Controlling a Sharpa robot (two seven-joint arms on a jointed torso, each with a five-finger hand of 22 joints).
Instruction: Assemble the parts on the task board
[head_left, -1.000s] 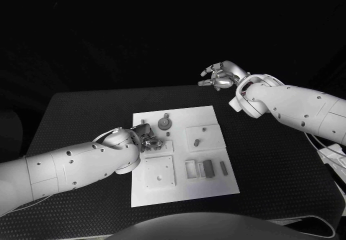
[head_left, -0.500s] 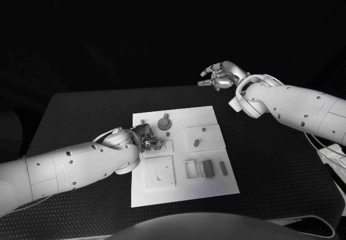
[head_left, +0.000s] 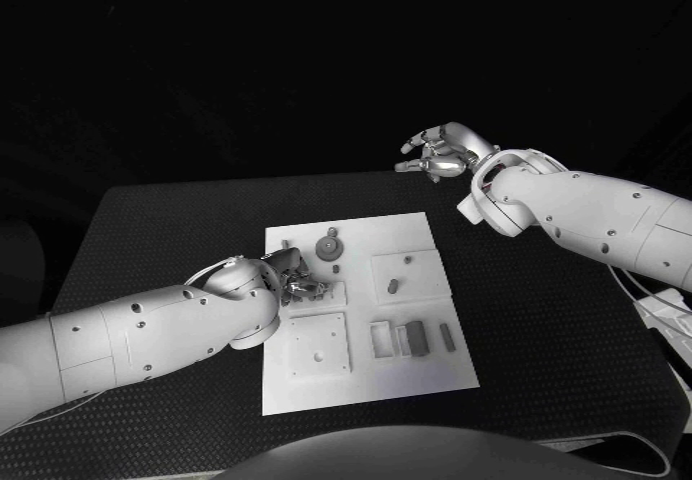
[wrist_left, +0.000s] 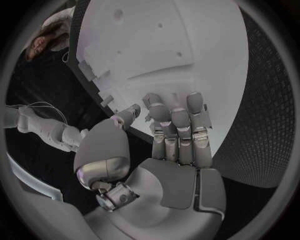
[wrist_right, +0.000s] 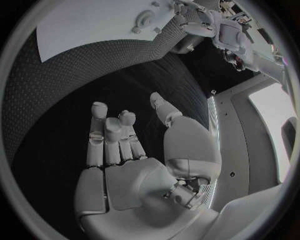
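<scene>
Your left hand (head_left: 293, 280) sits low over the left-middle part of the white board (head_left: 418, 375), fingers bent toward a small square recess there; from the head camera something small seems to sit at its fingertips, but the left wrist camera shows the fingers (wrist_left: 178, 130) lying side by side and fairly straight with nothing clearly between them, so you cannot tell whether it holds a part. Your right hand (head_left: 444, 152) is parked up beyond the far edge of the table (head_left: 159, 220), well apart from the board, fingers loosely spread and empty, likely so it stays out of the left arm's way. On the board, a round gear-like piece (head_left: 332, 245) rests near the far end, a small peg (head_left: 394, 285) lies on the square plate to its right, and a few bar-shaped pieces (head_left: 418, 337) lie in a row on the near right part, apparently waiting their turn. Most of the assembly looks undone.
</scene>
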